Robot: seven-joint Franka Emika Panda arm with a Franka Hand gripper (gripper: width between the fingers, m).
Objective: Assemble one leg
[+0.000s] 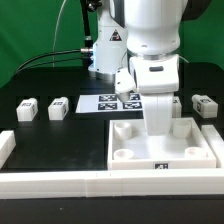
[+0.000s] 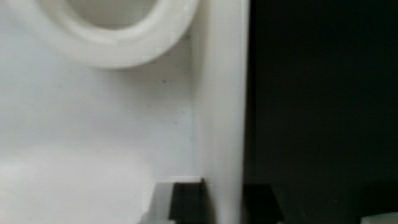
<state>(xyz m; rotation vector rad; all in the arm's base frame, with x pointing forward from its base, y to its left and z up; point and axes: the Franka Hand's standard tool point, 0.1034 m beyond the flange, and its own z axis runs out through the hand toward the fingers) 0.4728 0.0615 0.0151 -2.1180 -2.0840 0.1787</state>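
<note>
Green backdrop kinda setup
plain green backdrop (image 1: 25, 30) behind a black tabletop (image 1: 60, 135), soft even light, white rail (image 1: 60, 186) along the front

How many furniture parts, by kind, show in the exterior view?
legs: 3 in clear view; 1 partly hidden behind the arm
large tray-like part: 1
Total: 5

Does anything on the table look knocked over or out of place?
Nothing stands out. The tray-like part lies flat, and the legs, two at the exterior view's left and two at its right, rest on the table.
</note>
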